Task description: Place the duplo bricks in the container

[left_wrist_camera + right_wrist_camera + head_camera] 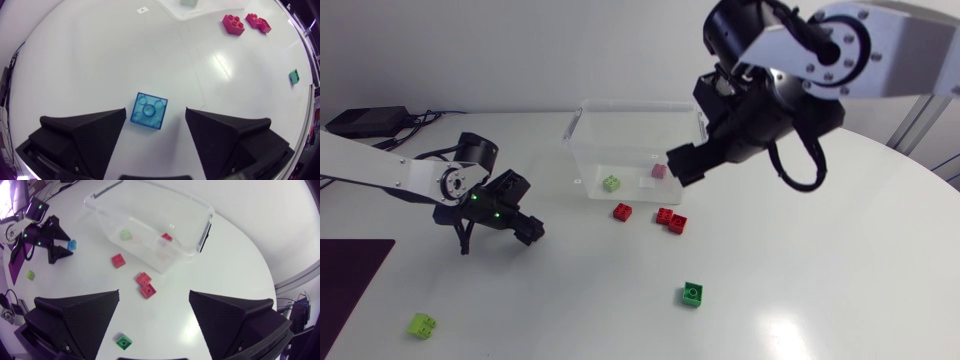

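- The left claw [155,114] is spread wide, low over the surface [820,260]. A blue brick [149,111] lies between its fingers, touching neither.
- The right claw [682,165] hangs released and empty, raised above the surface by the near wall of the container [635,103].
- The container is clear and holds a light green brick [611,183] and a pink brick [658,171].
- Just outside it lie a single red brick [622,211] and a pair of red bricks [671,219] that touch each other.
- A dark green brick [692,293] sits further out on the surface.
- A lime brick [421,324] lies well apart, on the left arm's side.
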You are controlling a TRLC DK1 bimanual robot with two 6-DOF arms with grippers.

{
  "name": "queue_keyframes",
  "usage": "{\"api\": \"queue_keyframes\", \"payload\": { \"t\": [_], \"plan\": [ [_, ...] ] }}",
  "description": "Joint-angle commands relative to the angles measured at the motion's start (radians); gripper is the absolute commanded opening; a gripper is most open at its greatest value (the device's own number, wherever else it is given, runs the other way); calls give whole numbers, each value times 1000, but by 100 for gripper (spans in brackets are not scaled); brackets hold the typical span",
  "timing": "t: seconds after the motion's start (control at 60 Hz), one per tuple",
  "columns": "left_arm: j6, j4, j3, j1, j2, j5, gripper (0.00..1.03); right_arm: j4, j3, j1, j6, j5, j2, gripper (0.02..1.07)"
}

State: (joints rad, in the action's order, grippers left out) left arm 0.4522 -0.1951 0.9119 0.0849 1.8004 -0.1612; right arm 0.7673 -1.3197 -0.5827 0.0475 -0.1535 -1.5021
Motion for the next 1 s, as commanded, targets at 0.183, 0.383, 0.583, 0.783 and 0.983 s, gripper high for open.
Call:
{"api": "queue_keyframes", "payload": {
  "t": [0.183,0.383,0.583,0.783,0.983],
  "plan": [
    [79,5,27,-10,48,-41,22,-76,275,-29,-1,137,97,103],
    [102,-29,12,-2,-10,-67,19,-132,404,-62,-107,198,140,103],
    [92,-124,44,3,-150,-98,19,-152,436,-58,-256,213,114,103],
    [49,-224,105,27,-283,-110,19,-164,479,-60,-319,262,77,103],
    [-32,-290,193,67,-357,-146,19,-189,519,-63,-368,284,57,103]
  ]
}}
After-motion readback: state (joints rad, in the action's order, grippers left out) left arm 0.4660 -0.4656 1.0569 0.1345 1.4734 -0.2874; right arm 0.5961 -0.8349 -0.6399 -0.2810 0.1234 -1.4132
